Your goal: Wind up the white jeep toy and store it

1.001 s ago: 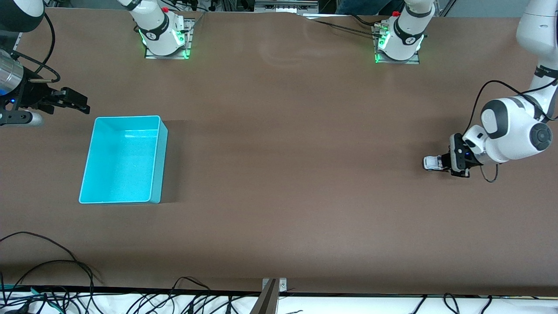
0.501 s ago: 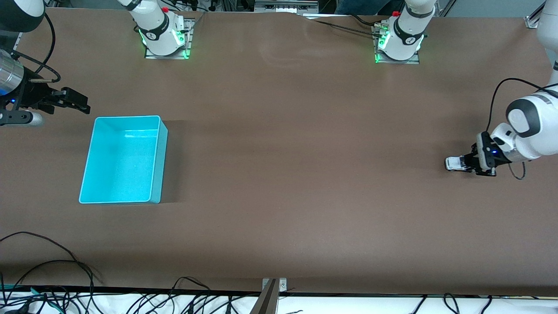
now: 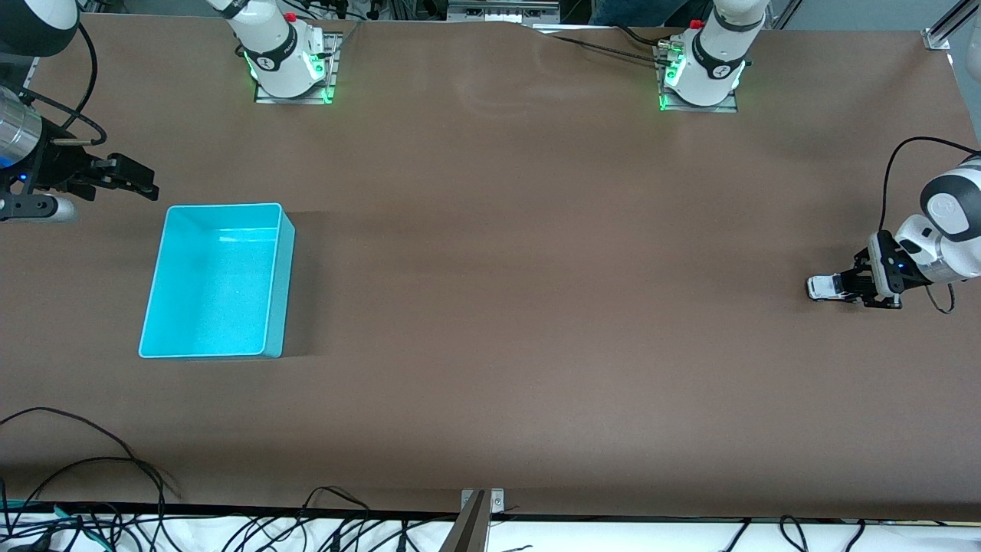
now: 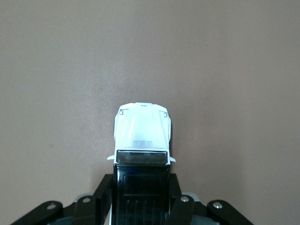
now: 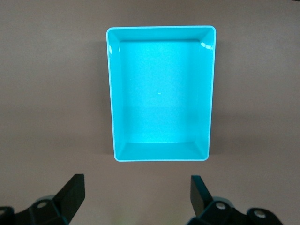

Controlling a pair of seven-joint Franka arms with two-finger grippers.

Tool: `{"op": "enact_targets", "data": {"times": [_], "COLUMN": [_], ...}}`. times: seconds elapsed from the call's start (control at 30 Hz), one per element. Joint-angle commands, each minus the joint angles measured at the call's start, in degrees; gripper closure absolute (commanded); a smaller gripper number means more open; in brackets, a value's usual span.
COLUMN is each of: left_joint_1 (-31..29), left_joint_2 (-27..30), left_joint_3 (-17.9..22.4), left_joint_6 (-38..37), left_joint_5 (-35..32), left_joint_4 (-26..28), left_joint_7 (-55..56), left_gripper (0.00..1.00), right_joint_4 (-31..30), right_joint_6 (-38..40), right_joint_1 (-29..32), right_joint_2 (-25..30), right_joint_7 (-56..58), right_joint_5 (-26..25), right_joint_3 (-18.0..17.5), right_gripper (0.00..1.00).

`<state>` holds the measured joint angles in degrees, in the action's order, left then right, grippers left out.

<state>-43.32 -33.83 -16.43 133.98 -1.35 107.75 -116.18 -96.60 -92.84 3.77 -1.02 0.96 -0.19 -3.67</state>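
Observation:
The white jeep toy [image 3: 823, 287], a tiny white car with a black roof, sits low at the table surface at the left arm's end. My left gripper [image 3: 849, 290] is shut on its black rear section. In the left wrist view the white hood [image 4: 142, 133] pokes out ahead of the left gripper [image 4: 142, 190], and the black fingers [image 4: 104, 194] press against the roof's sides. My right gripper [image 3: 144, 184] waits open and empty over the table beside the cyan bin [image 3: 280, 284]. In the right wrist view the right gripper [image 5: 138, 194] looks onto the bin [image 5: 212, 93], which holds nothing.
The two arm bases [image 3: 287, 61] [image 3: 701, 73] stand along the edge farthest from the front camera. Loose black cables [image 3: 92, 475] lie along the table's nearest edge. A metal bracket [image 3: 479, 506] sits at the middle of that edge.
My left gripper has slid the jeep along the table toward the left arm's end, still shut on it. The right arm and the bin have not moved.

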Motion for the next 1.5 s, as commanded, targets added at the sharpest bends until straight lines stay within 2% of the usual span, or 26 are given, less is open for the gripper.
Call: {"op": "enact_targets", "data": {"times": [0.0, 0.8, 0.83, 0.87, 0.9, 0.93, 0.97, 1.47], "left_joint_1": [-0.8, -2.0, -1.9, -2.0, -1.9, -1.9, -1.9, -0.4], "left_joint_2": [-6.9, -6.8, -6.8, -6.8, -6.7, -6.7, -6.7, -5.1], "left_joint_3": [2.2, 3.7, 3.6, 3.6, 3.6, 3.6, 3.6, 3.2], "left_joint_6": [-0.1, -3.7, -3.7, -3.8, -3.9, -3.9, -4.1, -13.3], "left_joint_5": [-0.8, -0.8, -0.8, -0.8, -0.8, -0.8, -0.8, -0.8], "left_joint_4": [-0.6, -3.6, -3.6, -3.6, -3.6, -3.6, -3.7, -8.5], "left_joint_7": [-4.1, -5.8, -5.8, -5.8, -5.8, -5.8, -5.8, -1.0], "left_gripper": [0.99, 0.97, 0.93, 0.82, 0.64, 0.36, 0.02, 0.0], "right_joint_4": [1.4, 1.4, 1.4, 1.4, 1.4, 1.4, 1.4, 1.4], "right_joint_6": [0.5, 0.5, 0.5, 0.5, 0.5, 0.5, 0.5, 0.5], "right_joint_1": [0.2, 0.1, 0.1, 0.1, 0.1, 0.1, 0.1, 0.2], "right_joint_2": [-0.6, -0.6, -0.6, -0.6, -0.6, -0.6, -0.6, -0.6], "right_joint_7": [-0.5, -0.5, -0.5, -0.5, -0.5, -0.5, -0.5, -0.5], "right_joint_5": [1.1, 1.0, 1.1, 1.0, 1.1, 1.0, 1.0, 1.0], "right_joint_3": [-0.2, -0.2, -0.2, -0.1, -0.2, -0.2, -0.1, -0.2], "right_gripper": [0.0, 0.0, 0.0, 0.0, 0.0, 0.0, 0.0, 0.0]}}
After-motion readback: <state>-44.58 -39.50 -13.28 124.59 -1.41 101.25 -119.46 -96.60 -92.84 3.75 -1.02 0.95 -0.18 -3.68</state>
